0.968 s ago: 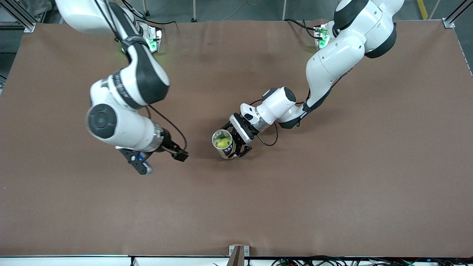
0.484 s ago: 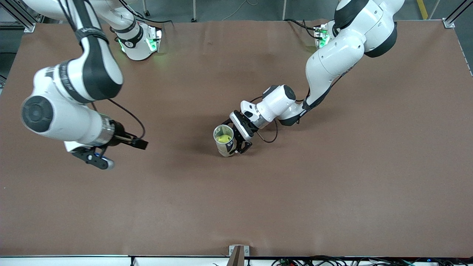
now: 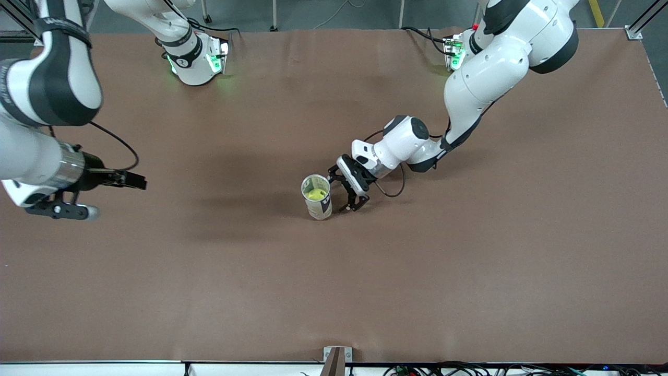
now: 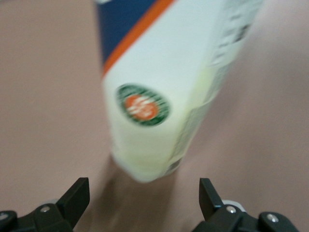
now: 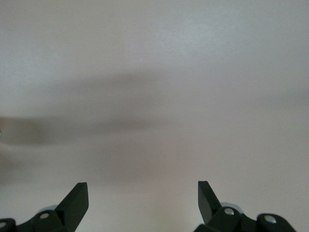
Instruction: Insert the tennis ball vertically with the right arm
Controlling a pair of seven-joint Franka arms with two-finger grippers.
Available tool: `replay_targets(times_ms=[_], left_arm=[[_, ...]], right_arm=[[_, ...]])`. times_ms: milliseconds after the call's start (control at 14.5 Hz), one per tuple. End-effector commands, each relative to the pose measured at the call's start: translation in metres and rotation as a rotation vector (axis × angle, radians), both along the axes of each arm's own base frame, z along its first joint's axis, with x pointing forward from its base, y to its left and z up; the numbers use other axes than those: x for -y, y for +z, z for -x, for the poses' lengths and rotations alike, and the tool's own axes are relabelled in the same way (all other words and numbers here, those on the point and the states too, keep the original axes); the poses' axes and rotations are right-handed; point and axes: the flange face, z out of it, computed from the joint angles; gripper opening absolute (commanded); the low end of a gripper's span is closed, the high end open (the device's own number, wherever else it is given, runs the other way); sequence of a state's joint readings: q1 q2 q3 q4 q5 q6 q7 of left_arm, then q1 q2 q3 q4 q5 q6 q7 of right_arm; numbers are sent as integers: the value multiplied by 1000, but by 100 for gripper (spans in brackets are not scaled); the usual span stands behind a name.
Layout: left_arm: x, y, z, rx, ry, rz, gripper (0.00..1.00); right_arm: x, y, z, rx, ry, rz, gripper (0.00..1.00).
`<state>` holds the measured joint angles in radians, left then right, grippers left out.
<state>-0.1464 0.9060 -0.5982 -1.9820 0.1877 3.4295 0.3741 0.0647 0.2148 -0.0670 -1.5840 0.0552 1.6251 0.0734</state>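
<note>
Right arm [image 3: 47, 99] has swung out fast toward its own end of the surface [image 3: 469, 271] since a second ago, when its end effector sat off to the side of the can; now the right end effector [image 3: 68, 206] is up in the air over the surface edge at that end, well apart from everything else. Its fingers [image 5: 72, 200] stand apart, nothing between them, wrist view shows only bare blurred surface. Mid-surface: can [image 3: 317, 197] stands upright, open top facing up, tennis ball [image 3: 314, 195] sits inside it, yellow-green, visible through the mouth. So ball is already in the can, inserted vertically. Can has tipped upright and shifted slightly over the last second. Left end effector [image 3: 353, 201] has backed off the can: a second ago its fingers were around the can body, now they sit just beside it on the side toward the left arm's end, low near the surface, no contact visible in the front view. Left fingers [image 4: 77, 195] are spread wide, not gripping; left wrist view shows the can wall close ahead and between the fingertips' line, white label with blue and orange band and a round green-orange logo, blurred. Left arm [image 3: 485, 78] reaches in from its base, wrist angled down at the can.
</note>
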Motion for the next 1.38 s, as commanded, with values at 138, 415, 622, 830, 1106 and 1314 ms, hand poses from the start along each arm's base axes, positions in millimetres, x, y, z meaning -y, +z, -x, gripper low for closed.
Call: replay_targets(times_ms=[138,415,622,830,1106,1314], left_arm=[[-27,50,-22,-128,-2,-184,100],[-65,95,-64,-234,41,-349,100],[-98,137,-102,-324,101,-440,100],[-129,193,-140,-437,166,-524,100],[-192,259,-172,-525,274,-569,100],[-230,303,-172,-534,414,-566,100]], right_arm=[[27,36,29,0,57,73,100],[50,62,42,-14,116,106,100],[70,76,40,16,121,97,100],[70,89,36,48,113,95,100],[66,87,29,52,114,75,100],[61,95,27,60,114,67,100]])
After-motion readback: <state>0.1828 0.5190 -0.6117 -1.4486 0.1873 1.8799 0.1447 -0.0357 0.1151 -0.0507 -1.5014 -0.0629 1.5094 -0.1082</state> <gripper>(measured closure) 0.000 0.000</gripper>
